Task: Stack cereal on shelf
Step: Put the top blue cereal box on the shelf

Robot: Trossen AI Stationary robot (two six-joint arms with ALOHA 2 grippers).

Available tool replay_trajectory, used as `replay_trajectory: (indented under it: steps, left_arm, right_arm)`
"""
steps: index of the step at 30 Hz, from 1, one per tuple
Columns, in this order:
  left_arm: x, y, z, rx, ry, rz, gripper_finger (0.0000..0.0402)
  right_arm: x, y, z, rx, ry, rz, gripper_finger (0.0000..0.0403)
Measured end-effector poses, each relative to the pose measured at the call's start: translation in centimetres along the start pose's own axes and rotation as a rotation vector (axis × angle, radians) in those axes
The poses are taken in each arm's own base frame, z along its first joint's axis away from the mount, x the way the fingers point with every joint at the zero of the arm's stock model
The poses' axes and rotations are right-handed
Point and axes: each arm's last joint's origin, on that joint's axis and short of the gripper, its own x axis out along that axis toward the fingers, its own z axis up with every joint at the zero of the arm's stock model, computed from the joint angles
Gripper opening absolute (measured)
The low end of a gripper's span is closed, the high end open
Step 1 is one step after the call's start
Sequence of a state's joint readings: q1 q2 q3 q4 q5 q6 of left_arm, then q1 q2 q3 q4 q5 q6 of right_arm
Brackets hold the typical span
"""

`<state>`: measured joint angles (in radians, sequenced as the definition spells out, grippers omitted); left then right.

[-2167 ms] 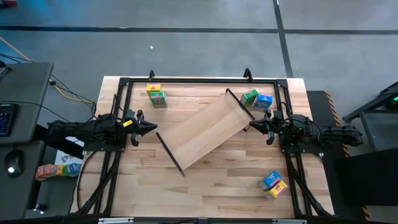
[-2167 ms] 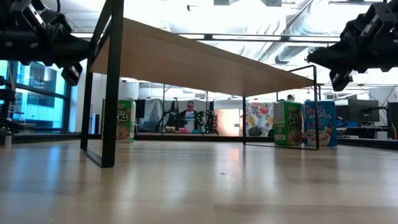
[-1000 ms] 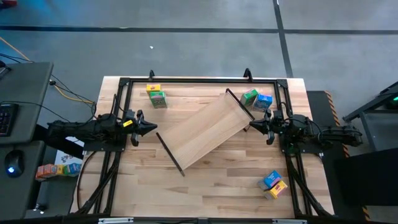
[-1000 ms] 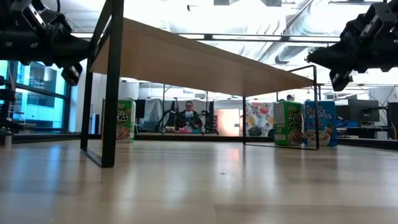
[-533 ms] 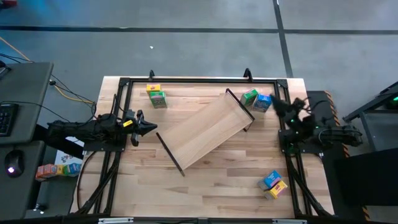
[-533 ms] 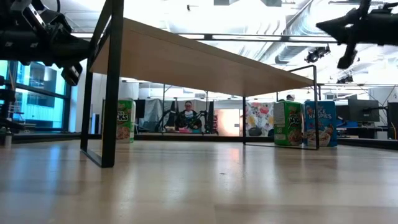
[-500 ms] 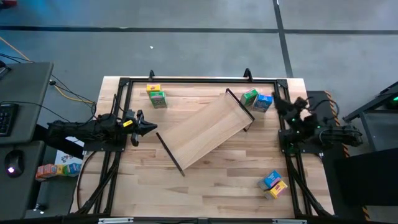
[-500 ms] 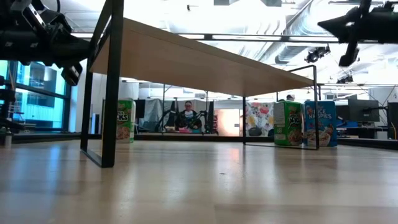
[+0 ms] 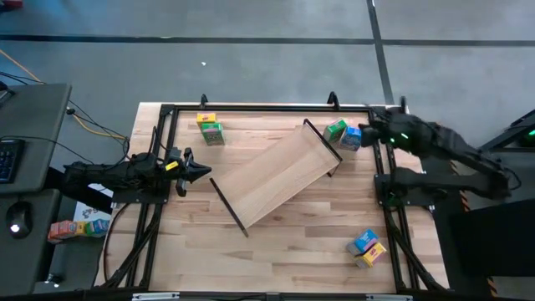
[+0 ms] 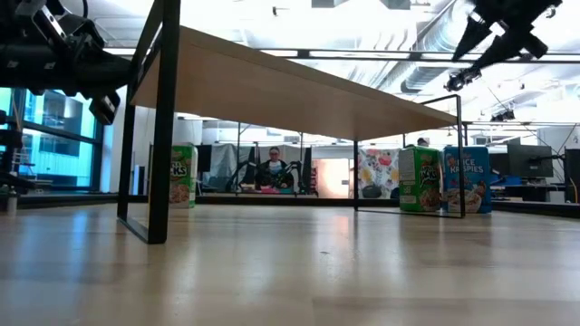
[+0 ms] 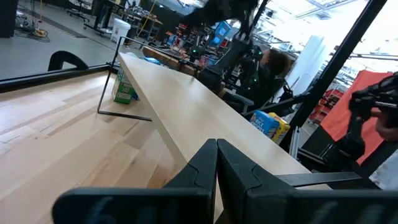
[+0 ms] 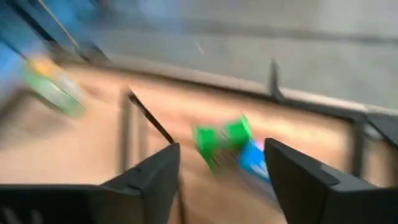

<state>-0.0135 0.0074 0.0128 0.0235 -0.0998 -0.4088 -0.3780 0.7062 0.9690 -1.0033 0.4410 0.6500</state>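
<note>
The shelf, a pale board on two black end brackets, stands slantwise mid-table. A green cereal box and a blue one stand upright by its far right end. A yellow and a green box sit far left, and a blue and a yellow box near right. My right gripper hangs open, high above the green and blue pair. My left gripper is shut at the table's left, beside the shelf's near end.
A black tube frame runs along the far edge and down both sides of the table. Bare tabletop lies between the shelf and the near edge. A person sits in the room beyond the table.
My right gripper has risen from beside the shelf's right end and swung toward the far edge, over the green and blue boxes, and its fingers have opened. Nothing on the table has moved.
</note>
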Motion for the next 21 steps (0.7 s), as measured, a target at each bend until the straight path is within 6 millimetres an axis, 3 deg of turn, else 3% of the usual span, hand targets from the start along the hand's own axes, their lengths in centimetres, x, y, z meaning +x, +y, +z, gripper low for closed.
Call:
replay_trajectory:
  steps: [5,10,12,21]
  left_arm:
    - [0.0,0.0,0.0,0.0,0.0,0.0,0.0003]
    - [0.0,0.0,0.0,0.0,0.0,0.0,0.0003]
    - [0.0,0.0,0.0,0.0,0.0,0.0,0.0003]
    - [0.0,0.0,0.0,0.0,0.0,0.0,0.0003]
  right_arm:
    - [5.3,1.1,3.0,-0.276,0.378,-0.143,0.0253]
    - [10.3,-0.3,4.7,-0.471,0.693,-0.23,0.0254]
    - [11.5,-0.9,4.9,-0.517,0.793,-0.191,0.0254]
    - [14.3,-2.1,5.2,-0.634,0.893,-0.04,0.0254]
